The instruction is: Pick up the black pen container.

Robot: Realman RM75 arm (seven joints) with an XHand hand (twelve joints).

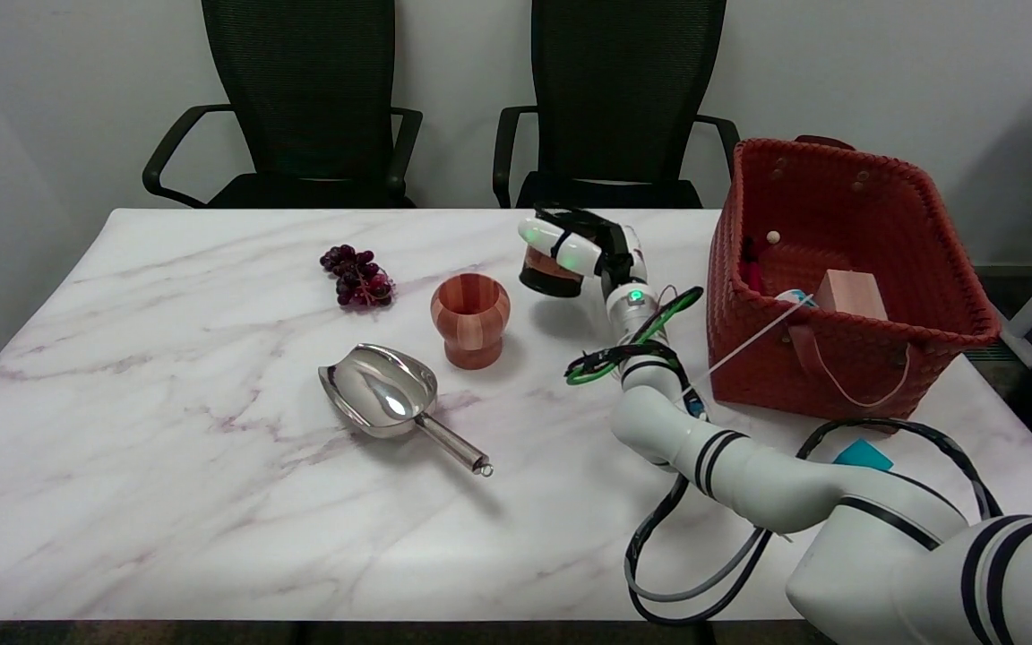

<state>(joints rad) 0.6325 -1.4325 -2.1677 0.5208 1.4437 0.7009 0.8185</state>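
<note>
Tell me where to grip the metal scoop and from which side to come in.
Grip the scoop by its thin, straight handle, which lies flat and points toward the table's near right. Come from above with fingers closing across it. That side faces the right hand, and the wide, smooth bowl offers little to close on.

Grapes (357, 276), wooden cup (470, 320), scoop (386, 394) — red basket (847, 358).

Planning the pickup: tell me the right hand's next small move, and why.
Probably lift a little higher. The right hand grips the pen container, which looks raised just above the table, its shadow apart beneath; the wooden cup stands close to its left.
</note>
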